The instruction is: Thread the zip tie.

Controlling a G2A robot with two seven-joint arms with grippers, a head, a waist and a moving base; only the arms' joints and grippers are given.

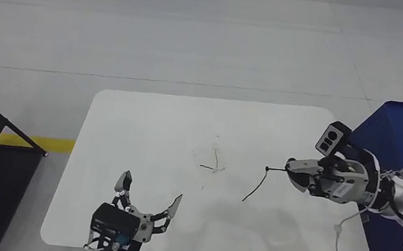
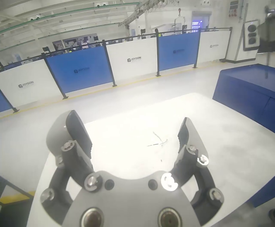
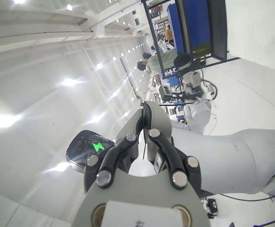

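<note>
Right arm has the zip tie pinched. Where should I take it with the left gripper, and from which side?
Probably the free tail of the zip tie, which slants from the shut right gripper down toward the table. Bring the open left gripper in from the table's middle, fingers straddling the thin strap near its low end.

A white table point(image 1: 126, 142) with rounded corners is seen; a few thin strands point(image 1: 213, 162) are laid loosely near its middle.
</note>
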